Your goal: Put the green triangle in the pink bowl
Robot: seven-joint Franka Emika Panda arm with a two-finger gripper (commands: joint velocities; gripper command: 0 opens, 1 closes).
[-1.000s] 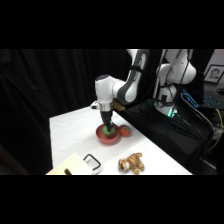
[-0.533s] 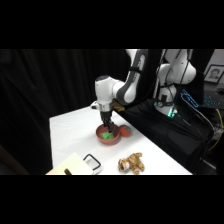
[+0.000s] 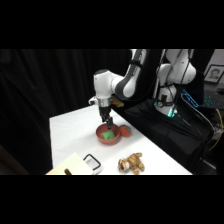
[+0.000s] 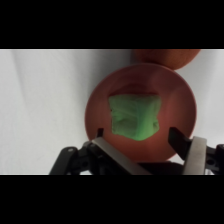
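Note:
The green triangle (image 4: 135, 118) lies inside the pink bowl (image 4: 175, 95), near its middle, free of the fingers. In the side view the same green triangle (image 3: 106, 135) shows in the pink bowl (image 3: 116, 141) on the white table. My gripper (image 4: 136, 135) hangs just above the bowl, open, one finger on each side of the triangle and nothing held. From the side, the gripper (image 3: 106, 125) stands right over the bowl.
A small red-and-green rounded object (image 3: 125, 131) rests against the bowl's far right side. A brown plush toy (image 3: 131, 162) lies near the table's front. A black handle-like thing (image 3: 92, 161) and a tan board (image 3: 72, 166) sit at the front left.
The gripper has risen slightly above the bowl. The green triangle now lies uncovered in the bowl.

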